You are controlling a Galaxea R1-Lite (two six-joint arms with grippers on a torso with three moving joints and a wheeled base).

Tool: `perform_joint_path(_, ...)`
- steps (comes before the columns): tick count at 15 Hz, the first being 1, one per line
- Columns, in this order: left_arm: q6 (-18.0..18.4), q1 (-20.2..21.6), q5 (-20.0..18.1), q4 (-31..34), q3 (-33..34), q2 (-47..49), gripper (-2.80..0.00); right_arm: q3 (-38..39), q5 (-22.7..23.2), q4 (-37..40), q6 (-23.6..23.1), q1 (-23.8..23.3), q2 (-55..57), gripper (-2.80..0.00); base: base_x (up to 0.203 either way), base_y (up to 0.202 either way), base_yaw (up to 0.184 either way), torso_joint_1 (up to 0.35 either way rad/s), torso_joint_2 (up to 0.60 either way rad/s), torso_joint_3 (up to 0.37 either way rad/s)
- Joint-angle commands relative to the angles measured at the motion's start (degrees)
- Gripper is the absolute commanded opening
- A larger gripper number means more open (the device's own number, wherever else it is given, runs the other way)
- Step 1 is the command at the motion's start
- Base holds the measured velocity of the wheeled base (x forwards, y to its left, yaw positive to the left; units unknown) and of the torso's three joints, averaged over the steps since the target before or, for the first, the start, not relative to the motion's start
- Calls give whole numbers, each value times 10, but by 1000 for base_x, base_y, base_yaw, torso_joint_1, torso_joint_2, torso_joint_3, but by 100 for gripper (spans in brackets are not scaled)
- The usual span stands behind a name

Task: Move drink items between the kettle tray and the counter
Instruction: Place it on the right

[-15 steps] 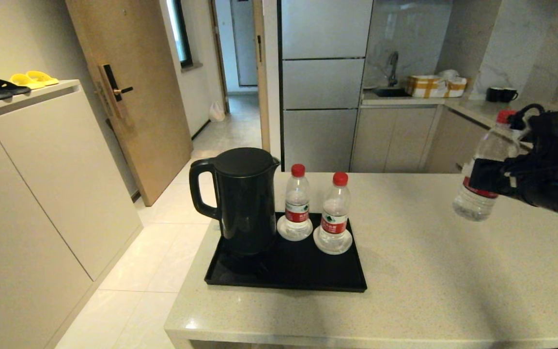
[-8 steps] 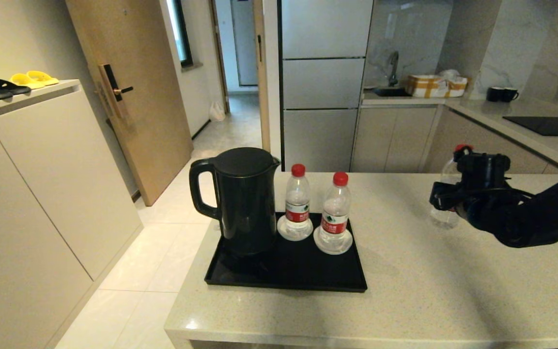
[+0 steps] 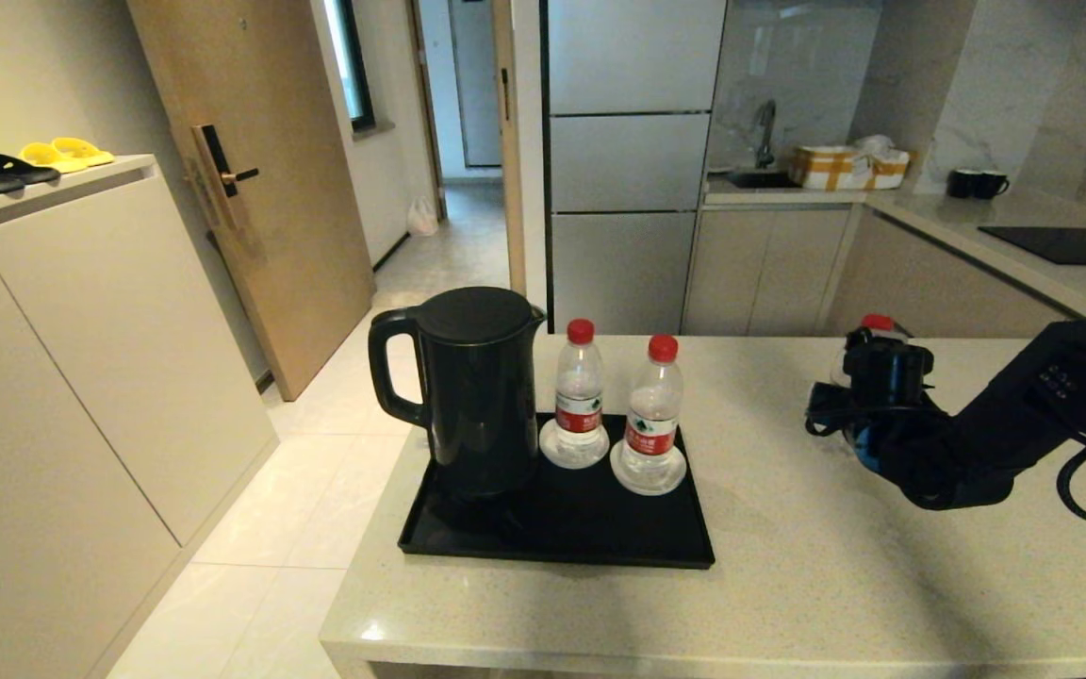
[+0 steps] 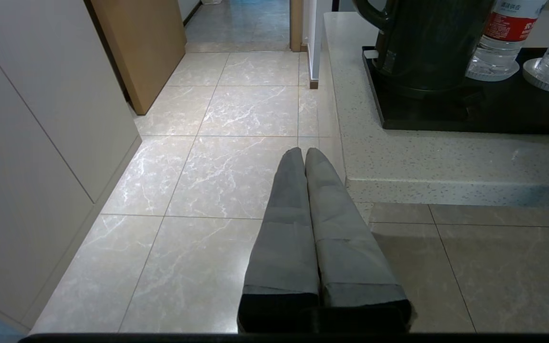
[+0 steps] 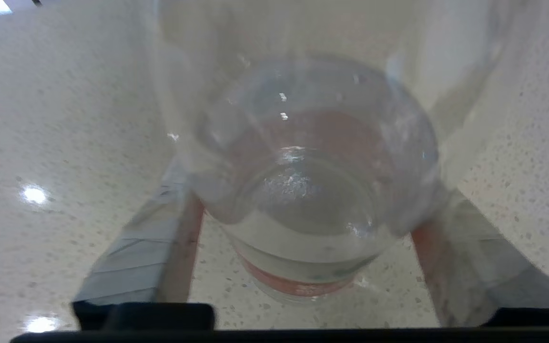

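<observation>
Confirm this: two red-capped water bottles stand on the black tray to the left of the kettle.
Not quite. The two water bottles do stand on the black tray, but to the right of the kettle, not the left. The head view shows it.

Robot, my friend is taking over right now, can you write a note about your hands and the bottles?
Right hand: open around the third bottle, low over the counter, right of the tray.
Left hand: shut, holding nothing, parked low over the floor beside the counter.
Two bottles stand on white saucers on the tray beside the kettle.
Done: one bottle off the tray.
Left: draw the right hand away.
</observation>
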Motion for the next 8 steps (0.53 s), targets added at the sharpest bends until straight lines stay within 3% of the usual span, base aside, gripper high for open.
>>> perform_joint_path(1,0,0,0,0,0,1,-280,3,0,1,0,-1,-7,0,0,0,0,0,0,0)
perform_joint_path(5,0,0,0,0,0,1,-280,28,31,43,2,0,-99,0,0,0,0,0,0,0)
perform_joint_path(8,0,0,0,0,0,1,-280,56,120,144,9,4,-246,0,0,0,0,0,0,0)
